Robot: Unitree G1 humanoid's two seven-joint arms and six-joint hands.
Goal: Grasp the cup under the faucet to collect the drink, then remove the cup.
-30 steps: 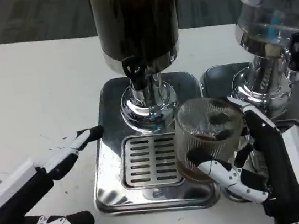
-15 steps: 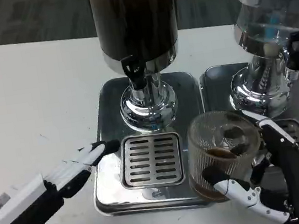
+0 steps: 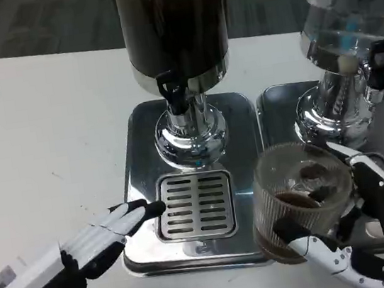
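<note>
Ribbed glass cup (image 3: 301, 197), upright with dark drink inside, sits gripped in right robot hand (image 3: 362, 234), off the grate (image 3: 195, 206) to its right. Left robot hand (image 3: 111, 230) empty, fingers extended by tray (image 3: 139, 248).

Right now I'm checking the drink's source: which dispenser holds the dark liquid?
The left dispenser, standing behind the slotted drip grate, holds dark liquid; the right dispenser looks clear.

Cup carried off the drip tray

The right hand (image 3: 376, 233), gripping the cup (image 3: 300, 200), has drawn back and rightward, off the grate (image 3: 195, 206); the left hand (image 3: 85, 248) has slid its fingertips rightward to the grate's edge.
</note>
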